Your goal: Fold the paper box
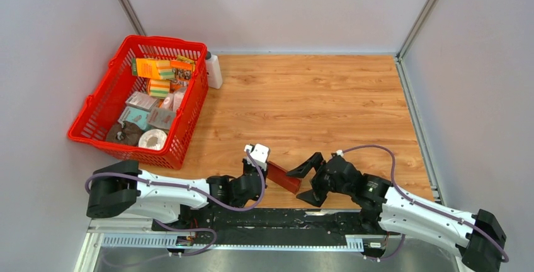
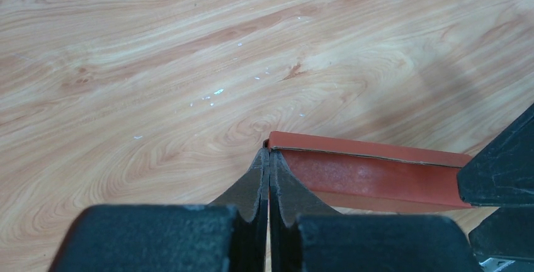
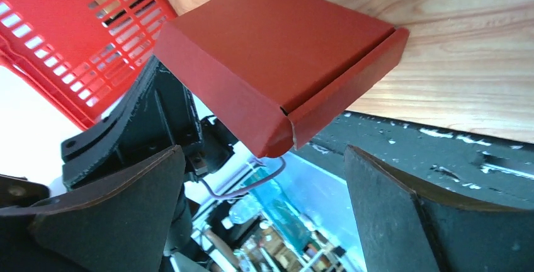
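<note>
The paper box (image 1: 283, 177) is a small dark red cardboard box, folded up and tilted, near the table's front edge between the two arms. My left gripper (image 1: 261, 171) is shut on the box's left end; in the left wrist view its tips (image 2: 269, 153) pinch the corner of the box (image 2: 371, 174). My right gripper (image 1: 306, 182) stands open just to the right of the box, with one finger above and one below its right end. In the right wrist view the box (image 3: 271, 51) hangs a little beyond the wide-open right gripper (image 3: 261, 165), touching neither finger.
A red mesh basket (image 1: 101, 114) with several printed packages stands at the back left, also showing in the right wrist view (image 3: 63, 33). A white bottle (image 1: 214, 70) stands beside the basket's far corner. Grey walls close in the wooden table (image 1: 327, 102).
</note>
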Controlling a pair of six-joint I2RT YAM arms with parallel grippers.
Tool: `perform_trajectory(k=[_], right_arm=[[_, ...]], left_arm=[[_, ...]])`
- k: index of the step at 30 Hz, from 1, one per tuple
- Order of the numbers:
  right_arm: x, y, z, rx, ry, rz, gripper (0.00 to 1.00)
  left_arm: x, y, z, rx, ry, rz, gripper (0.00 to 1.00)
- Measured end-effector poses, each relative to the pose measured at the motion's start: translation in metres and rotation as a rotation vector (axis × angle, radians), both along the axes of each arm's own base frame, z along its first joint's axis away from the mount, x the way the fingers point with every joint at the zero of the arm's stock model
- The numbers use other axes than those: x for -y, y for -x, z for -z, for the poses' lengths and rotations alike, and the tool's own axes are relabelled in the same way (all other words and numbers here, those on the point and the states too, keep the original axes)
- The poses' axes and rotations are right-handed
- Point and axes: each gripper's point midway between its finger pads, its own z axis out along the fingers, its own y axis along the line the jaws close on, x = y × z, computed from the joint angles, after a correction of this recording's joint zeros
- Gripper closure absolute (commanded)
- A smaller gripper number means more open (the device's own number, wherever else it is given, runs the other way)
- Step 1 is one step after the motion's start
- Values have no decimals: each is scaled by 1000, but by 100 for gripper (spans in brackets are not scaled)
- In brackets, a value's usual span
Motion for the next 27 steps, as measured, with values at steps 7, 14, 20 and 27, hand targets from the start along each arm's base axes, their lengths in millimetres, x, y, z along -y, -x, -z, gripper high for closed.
perform_trajectory(k=[7,14,20,27], right_arm=[[-2,-9,-3,-41,-75,143,13],[1,-24,6,-47,-61,243,20],[2,-30,9,-40,-53,271,39],[1,-35,8,-28,-56,293,50]], left_arm=[[-2,3,0,1,9,-19,100],[-2,5,0,-3,23,-35,100],[-3,7,1,-1,26,-46,100],[-4,7,0,-5,33,-50,93]])
